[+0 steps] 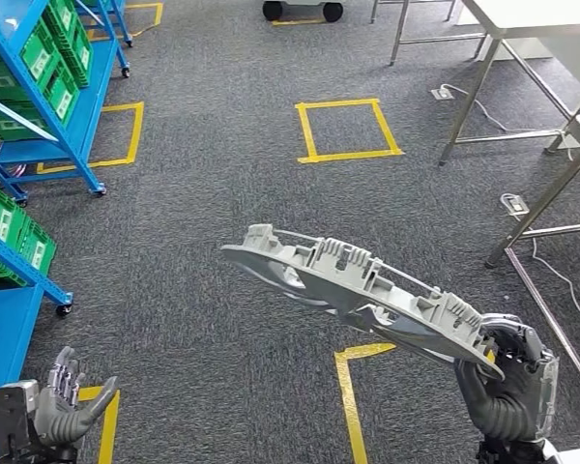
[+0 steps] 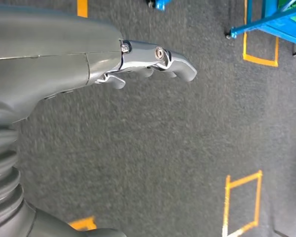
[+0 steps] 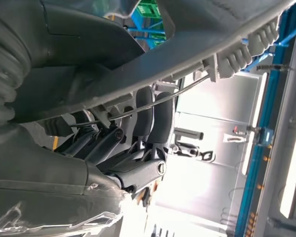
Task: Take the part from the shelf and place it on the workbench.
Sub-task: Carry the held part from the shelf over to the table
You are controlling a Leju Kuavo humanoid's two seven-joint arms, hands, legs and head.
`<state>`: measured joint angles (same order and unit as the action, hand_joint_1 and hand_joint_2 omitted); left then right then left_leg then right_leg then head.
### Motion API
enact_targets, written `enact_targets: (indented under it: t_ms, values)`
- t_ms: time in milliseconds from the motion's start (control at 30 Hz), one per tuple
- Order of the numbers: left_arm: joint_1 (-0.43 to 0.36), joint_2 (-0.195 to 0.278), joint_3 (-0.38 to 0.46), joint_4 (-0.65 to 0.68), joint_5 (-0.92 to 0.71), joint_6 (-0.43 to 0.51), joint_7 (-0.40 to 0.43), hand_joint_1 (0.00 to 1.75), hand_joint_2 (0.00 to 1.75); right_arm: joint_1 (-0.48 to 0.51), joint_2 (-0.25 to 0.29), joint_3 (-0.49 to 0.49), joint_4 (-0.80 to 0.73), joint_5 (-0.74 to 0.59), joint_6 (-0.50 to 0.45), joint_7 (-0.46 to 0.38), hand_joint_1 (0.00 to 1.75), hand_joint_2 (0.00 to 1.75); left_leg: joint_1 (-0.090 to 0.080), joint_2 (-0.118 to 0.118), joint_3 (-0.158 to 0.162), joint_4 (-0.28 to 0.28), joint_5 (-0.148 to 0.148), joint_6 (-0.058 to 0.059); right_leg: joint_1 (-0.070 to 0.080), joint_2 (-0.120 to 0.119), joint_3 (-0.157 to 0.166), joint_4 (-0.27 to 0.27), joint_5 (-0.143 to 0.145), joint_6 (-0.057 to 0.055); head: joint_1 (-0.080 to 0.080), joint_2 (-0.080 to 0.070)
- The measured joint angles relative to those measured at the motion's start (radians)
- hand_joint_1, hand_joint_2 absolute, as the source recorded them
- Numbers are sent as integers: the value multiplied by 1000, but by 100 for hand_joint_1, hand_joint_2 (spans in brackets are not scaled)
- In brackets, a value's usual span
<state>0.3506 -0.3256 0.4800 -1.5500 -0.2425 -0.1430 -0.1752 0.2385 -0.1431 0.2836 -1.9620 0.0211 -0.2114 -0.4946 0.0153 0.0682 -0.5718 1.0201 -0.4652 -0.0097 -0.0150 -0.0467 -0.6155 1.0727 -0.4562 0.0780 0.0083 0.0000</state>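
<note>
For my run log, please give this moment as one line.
phase: carrying | right hand: holds grey plastic part by one end | left hand: open | shelf: left | workbench: right

Matt grey plastic part [image 1: 360, 282]; rough carpet [image 1: 221, 145]

A dark grey carpet floor [image 1: 199, 242] carries squares of yellow tape [image 1: 348, 130]. On it at the left stand blue wheeled shelves [image 1: 61, 116] loaded with green bins [image 1: 53, 58]. At the right stand the metal legs of white worktops [image 1: 520, 14], with white cables [image 1: 557, 280] and sockets lying on the carpet beneath.
</note>
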Motion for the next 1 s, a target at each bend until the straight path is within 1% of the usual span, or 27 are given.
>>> enact_targets:
  t_ms: [33,133,167,200,233,267,300,333,367,400,433,467,500,533,567,633,667,700,733,767,800,833,867,900,933,967,1000]
  values:
    - [0,-2,7,-1,7,-3,0,0,175,0,0,0,0,0,0,0,175,175,-2,6,2,0,-1,-7,1,-7,15,-25,5,-5,-1,0]
    - [-2,-9,15,-3,13,-6,0,0,175,2,0,-1,-3,0,0,-1,175,175,3,22,7,-4,0,-26,7,19,8,-29,10,-33,-3,0]
    - [-2,-10,16,-4,13,-7,0,0,175,3,0,-1,-4,0,0,-1,175,175,5,13,4,6,-10,-30,7,29,7,-31,13,-41,-4,0]
    - [-3,-10,18,-5,14,-9,0,0,175,3,0,-2,-5,0,-1,-1,175,175,7,-2,-8,33,-30,-32,6,38,7,-34,16,-49,-5,0]
    - [-2,-12,20,-6,16,-12,0,0,175,2,0,-2,-7,0,-1,-1,175,175,7,-23,-31,81,-60,-33,6,47,7,-36,19,-55,-7,0]
    - [-2,-13,23,-6,20,-16,1,0,175,0,0,-2,-8,0,-1,-2,175,175,5,-43,-62,146,-92,-30,7,56,5,-37,21,-60,-8,0]
    - [-1,-15,27,-7,25,-23,2,0,175,-1,0,-2,-8,-1,-1,-2,175,175,2,-53,-95,211,-118,-28,9,67,4,-37,22,-64,-8,0]
    - [0,-16,31,-7,29,-31,2,0,175,-2,0,-2,-8,-1,-1,-2,175,175,0,-60,-119,255,-128,-24,11,79,3,-37,23,-66,-9,0]
    - [0,-16,35,-7,32,-42,2,0,175,-1,0,-2,-8,-2,-1,-2,175,175,-3,-64,-128,268,-120,-19,13,93,2,-37,23,-67,-8,0]
    - [0,-16,39,-7,30,-55,-1,0,175,-1,0,-2,-8,-3,-1,-3,175,175,-6,-69,-117,242,-94,-14,14,106,2,-37,24,-67,-8,0]
    - [-1,-16,42,-7,23,-68,-7,0,175,-1,0,-2,-8,-3,-1,-4,175,175,-9,-80,-92,186,-58,-7,14,119,2,-37,25,-66,-8,0]
    - [-2,-16,44,-7,13,-80,-14,0,175,-2,0,-2,-8,-4,-1,-5,175,175,-11,-102,-61,120,-26,0,14,131,2,-37,26,-64,-8,0]
    - [-3,-16,46,-7,1,-89,-22,0,175,-2,0,-2,-8,-5,-1,-7,175,175,-11,-122,-32,60,-4,4,14,143,-1,-35,27,-61,-8,0]
    - [-3,-16,47,-7,-10,-95,-29,0,175,-3,0,-2,-8,-5,-1,-8,175,175,-11,-138,-14,20,6,5,13,153,-5,-34,30,-56,-8,0]
    - [-5,-16,48,-7,-17,-101,-35,0,175,-3,0,-2,-8,-5,-1,-10,175,175,-12,-145,-6,1,6,6,11,164,-8,-34,32,-51,-8,0]
    - [-8,-16,50,-7,-25,-115,-45,0,175,-1,0,-2,-8,-4,-1,-12,175,175,-13,-127,-2,-10,9,11,8,182,-17,-39,38,-38,-8,0]
    - [-11,-16,51,-7,-30,-122,-51,0,175,0,0,-3,-8,-3,-1,-12,175,175,-11,-116,1,-17,12,16,9,171,-22,-34,33,-33,-6,0]
    - [-13,-16,52,-7,-38,-129,-56,0,175,0,0,-3,-8,-2,-1,-13,175,175,-9,-104,4,-25,16,20,12,147,-35,-13,18,-29,-3,0]
    - [-14,-16,54,-7,-46,-133,-61,0,175,0,0,-3,-8,-2,-1,-13,175,175,-8,-91,7,-30,18,23,15,116,-57,30,-7,-25,0,0]
    - [-14,-16,57,-6,-55,-136,-65,0,175,-1,0,-3,-8,-1,-1,-14,175,175,-9,-80,9,-31,17,25,16,84,-84,91,-38,-21,3,0]
    - [-14,-16,60,-6,-64,-137,-69,0,175,-2,0,-3,-8,-1,-1,-14,175,175,-9,-67,9,-31,16,26,14,67,-116,157,-67,-16,4,0]
    - [-14,-16,62,-6,-71,-137,-71,0,175,-1,0,-3,-8,-1,-2,-15,175,175,-9,-54,10,-31,15,26,12,59,-141,207,-83,-12,4,0]
    - [-15,-16,64,-6,-77,-138,-73,0,175,0,0,-3,-8,-1,-2,-15,175,175,-8,-41,12,-31,13,24,9,54,-149,225,-82,-8,4,0]
    - [-15,-16,65,-5,-82,-138,-74,0,175,1,0,-3,-8,0,-2,-15,175,175,-7,-29,15,-31,10,22,6,49,-136,203,-62,-4,4,0]
    - [-15,-17,65,-5,-87,-139,-76,0,175,2,0,-4,-8,1,-3,-15,175,175,-5,-18,19,-31,6,18,4,39,-103,143,-30,-1,4,0]
    - [-15,-17,66,-5,-93,-140,-76,0,175,2,0,-5,-8,3,-4,-16,175,175,-5,-8,25,-30,2,13,5,16,-62,70,-1,3,4,0]
    - [-15,-17,68,-5,-100,-141,-78,0,175,2,0,-6,-8,5,-4,-16,175,175,-7,1,30,-29,-3,7,5,-1,-26,8,20,0,4,0]
